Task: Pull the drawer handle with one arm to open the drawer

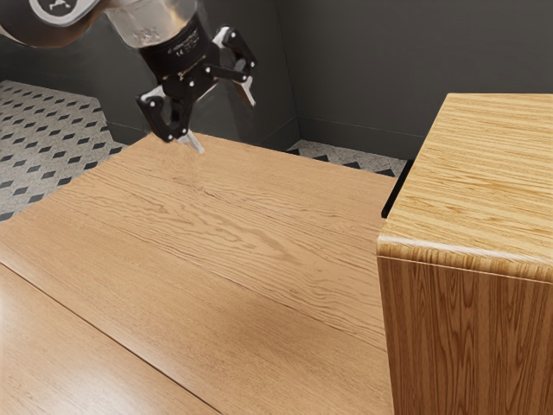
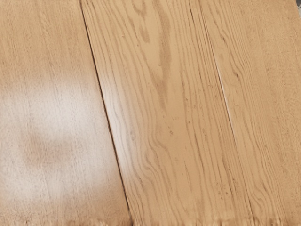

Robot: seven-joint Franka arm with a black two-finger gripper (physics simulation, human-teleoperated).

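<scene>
A wooden drawer cabinet [image 1: 475, 259] stands on the table at the exterior view's right. Its black handle [image 1: 397, 189] shows as a thin dark bar along the cabinet's far left face, near the top edge. The drawer front itself is turned away from the camera, so I cannot tell how far it is out. My gripper [image 1: 224, 116] hangs open above the table at the exterior view's upper left, far from the handle, with nothing between its fingers. Under my hand the wrist view has bare table planks [image 2: 160, 117].
The wooden table [image 1: 199, 259] stretches wide between my gripper and the cabinet. Beyond it lie a patterned tile floor [image 1: 43, 130] and a dark wall [image 1: 406, 60].
</scene>
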